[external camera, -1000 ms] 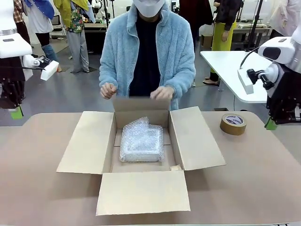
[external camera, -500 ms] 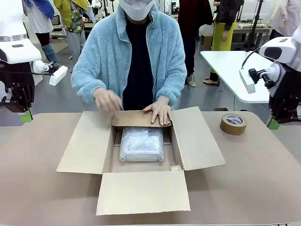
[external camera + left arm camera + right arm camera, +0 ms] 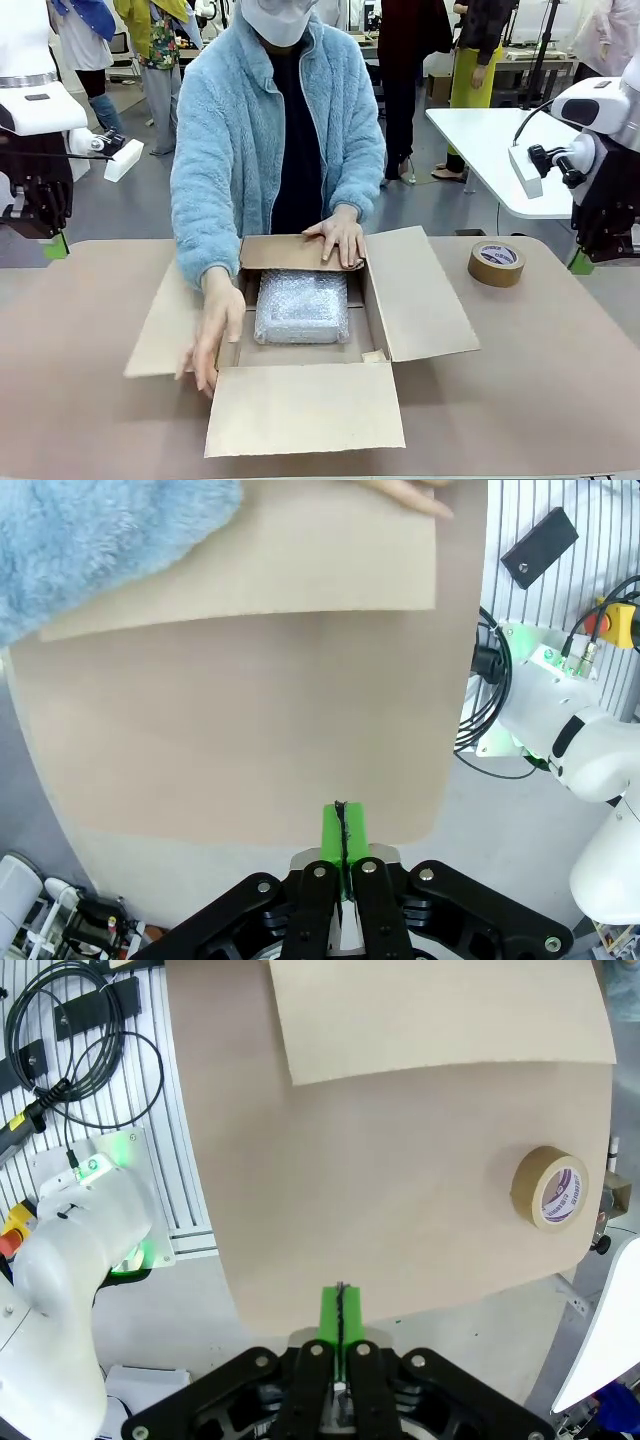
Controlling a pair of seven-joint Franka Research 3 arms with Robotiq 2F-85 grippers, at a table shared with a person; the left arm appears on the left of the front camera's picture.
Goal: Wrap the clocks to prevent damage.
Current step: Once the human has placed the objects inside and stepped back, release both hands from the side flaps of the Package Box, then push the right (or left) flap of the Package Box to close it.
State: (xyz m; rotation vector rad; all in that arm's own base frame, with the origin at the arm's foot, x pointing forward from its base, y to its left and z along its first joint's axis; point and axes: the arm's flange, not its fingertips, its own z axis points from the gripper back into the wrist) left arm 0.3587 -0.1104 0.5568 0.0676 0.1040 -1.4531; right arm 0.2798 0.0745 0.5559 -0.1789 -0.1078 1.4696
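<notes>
Closest to the camera, the near flap of the open cardboard box sticks out above the brown table. Inside the box, a bubble-wrapped bundle sits on the floor towards the far wall; the wrap hides what is in it. The right flap is folded outward. On the left flap, the person's near hand rests along the inner edge, blurred. Beyond the bundle, the far flap is folded over the box's far end, with the person's far hand pressing flat on it. A roll of brown tape lies on the table, well apart from the box on the right. The left gripper and right gripper hang at opposite ends of the table, each clenched with its green pads together and nothing between them.
</notes>
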